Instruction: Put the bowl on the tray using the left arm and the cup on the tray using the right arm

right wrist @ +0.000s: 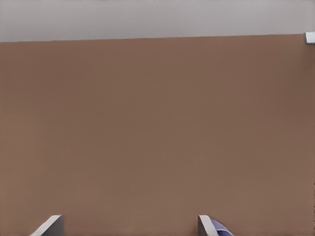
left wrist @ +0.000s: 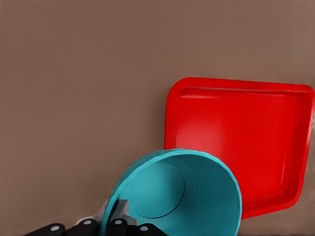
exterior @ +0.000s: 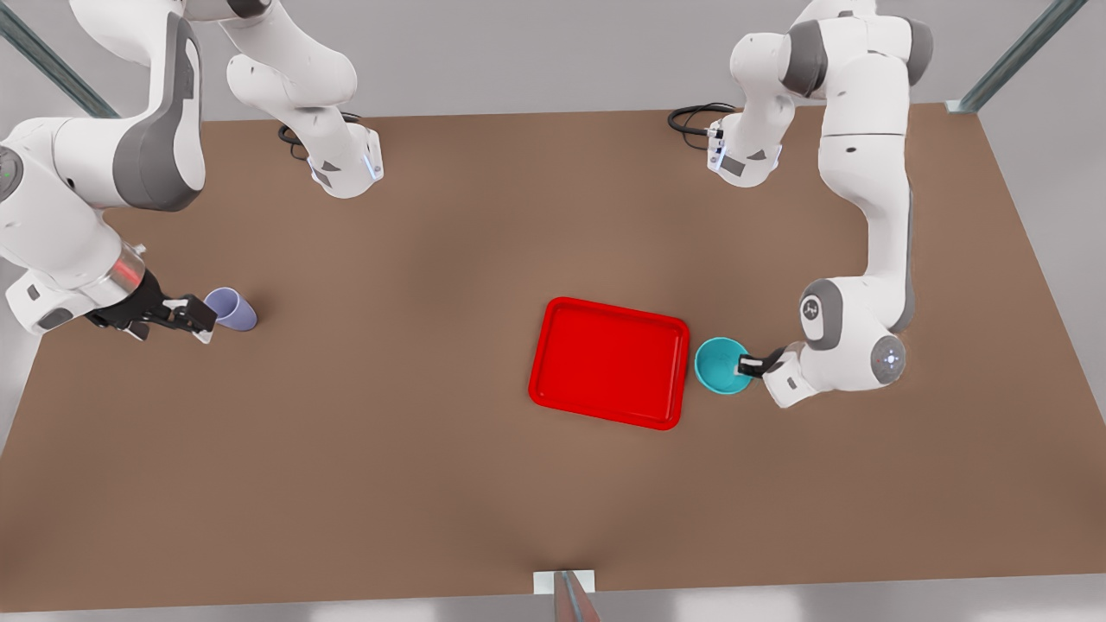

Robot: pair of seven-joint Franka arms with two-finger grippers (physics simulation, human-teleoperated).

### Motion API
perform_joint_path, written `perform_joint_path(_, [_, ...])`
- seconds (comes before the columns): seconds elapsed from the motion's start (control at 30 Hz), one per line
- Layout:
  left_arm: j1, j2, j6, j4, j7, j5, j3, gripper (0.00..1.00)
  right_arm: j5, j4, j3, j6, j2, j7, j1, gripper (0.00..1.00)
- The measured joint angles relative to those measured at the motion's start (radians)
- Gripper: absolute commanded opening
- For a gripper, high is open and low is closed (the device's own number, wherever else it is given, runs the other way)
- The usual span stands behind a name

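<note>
Front view: left hand (exterior: 750, 366) grips the teal bowl's (exterior: 719, 366) rim just beside the red tray (exterior: 609, 363); right hand (exterior: 197, 316), fingers spread, flanks the lavender cup (exterior: 232, 308).

You can't see the near part of the bowl (left wrist: 182, 196) in the left wrist view: the picture's edge cuts it off, along with most of the left gripper (left wrist: 114, 227) at its rim. In the right wrist view, the cup (right wrist: 221, 229) is a lavender sliver beside one finger (right wrist: 205, 225).
</note>
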Motion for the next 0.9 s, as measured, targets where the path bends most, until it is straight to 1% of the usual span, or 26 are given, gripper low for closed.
perform_joint_path(0.03, [-0.031,0.013,0.016,0.004,-0.016,0.001,-0.021,0.21,0.004,-0.020,0.000,0.036,0.002,-0.001,0.001,1.00])
perform_joint_path(0.1, [-0.064,0.052,0.019,0.049,-0.077,0.003,-0.027,0.21,0.004,-0.029,0.000,0.040,0.002,-0.003,0.001,1.00])
perform_joint_path(0.13, [-0.077,0.062,0.020,0.061,-0.127,0.003,-0.048,0.21,0.006,-0.029,0.000,0.030,0.002,-0.004,0.001,1.00])
perform_joint_path(0.27, [-0.083,0.086,0.053,0.075,-0.206,0.007,-0.111,0.21,0.007,-0.029,0.028,0.015,0.000,-0.024,0.000,1.00])
perform_joint_path(0.37, [-0.086,0.099,0.056,0.075,-0.210,0.005,-0.114,0.21,0.007,-0.029,0.035,-0.044,-0.003,-0.044,0.005,1.00])
perform_joint_path(0.4, [-0.088,0.102,0.057,0.075,-0.204,0.005,-0.114,0.35,0.007,-0.029,0.035,-0.047,-0.004,-0.042,0.000,1.00])
perform_joint_path(0.43, [-0.089,0.111,0.058,0.076,-0.196,-0.004,-0.113,0.52,0.007,-0.028,0.035,-0.049,-0.005,-0.040,-0.004,1.00])
perform_joint_path(0.47, [-0.089,0.120,0.073,0.075,-0.192,-0.028,-0.113,0.60,0.007,-0.029,0.035,-0.051,-0.005,-0.044,-0.004,1.00])
perform_joint_path(0.53, [-0.091,0.136,0.090,0.075,-0.192,-0.063,-0.115,0.60,0.007,-0.029,0.035,-0.059,-0.005,-0.046,0.003,1.00])
perform_joint_path(0.57, [-0.092,0.137,0.090,0.075,-0.191,-0.074,-0.114,0.63,0.007,-0.029,0.035,-0.058,-0.005,-0.047,0.004,1.00])
perform_joint_path(0.6, [-0.092,0.142,0.096,0.076,-0.191,-0.083,-0.113,0.69,0.007,-0.029,0.035,-0.057,-0.005,-0.046,0.003,1.00])
perform_joint_path(0.63, [-0.093,0.144,0.099,0.077,-0.190,-0.089,-0.114,0.82,0.007,-0.029,0.035,-0.057,-0.005,-0.046,0.001,1.00])
perform_joint_path(0.7, [-0.090,0.136,0.097,0.082,-0.190,-0.095,-0.110,0.96,0.007,-0.030,0.035,-0.057,-0.005,-0.046,0.000,1.00])
perform_joint_path(0.73, [-0.086,0.079,0.027,0.108,-0.199,-0.075,-0.078,0.99,0.007,-0.031,0.035,-0.057,-0.005,-0.046,0.000,1.00])
perform_joint_path(0.77, [-0.088,0.026,-0.153,0.186,-0.204,-0.036,0.000,0.99,0.007,-0.031,0.035,-0.056,-0.005,-0.036,-0.001,1.00])
perform_joint_path(0.8, [-0.083,-0.049,-0.285,0.257,-0.205,0.006,0.082,0.99,0.008,-0.031,0.035,-0.058,-0.006,-0.027,-0.005,1.00])
perform_joint_path(0.83, [-0.085,-0.119,-0.337,0.297,-0.199,0.061,0.110,0.99,0.007,-0.037,0.035,-0.061,-0.006,-0.030,-0.009,1.00])
perform_joint_path(0.87, [-0.079,-0.180,-0.366,0.305,-0.189,0.133,0.112,0.99,0.007,-0.047,0.030,-0.066,-0.006,-0.073,-0.008,1.00])
perform_joint_path(0.9, [-0.069,-0.236,-0.400,0.305,-0.181,0.212,0.106,1.00,0.007,-0.115,0.028,-0.060,-0.008,-0.105,-0.014,1.00])
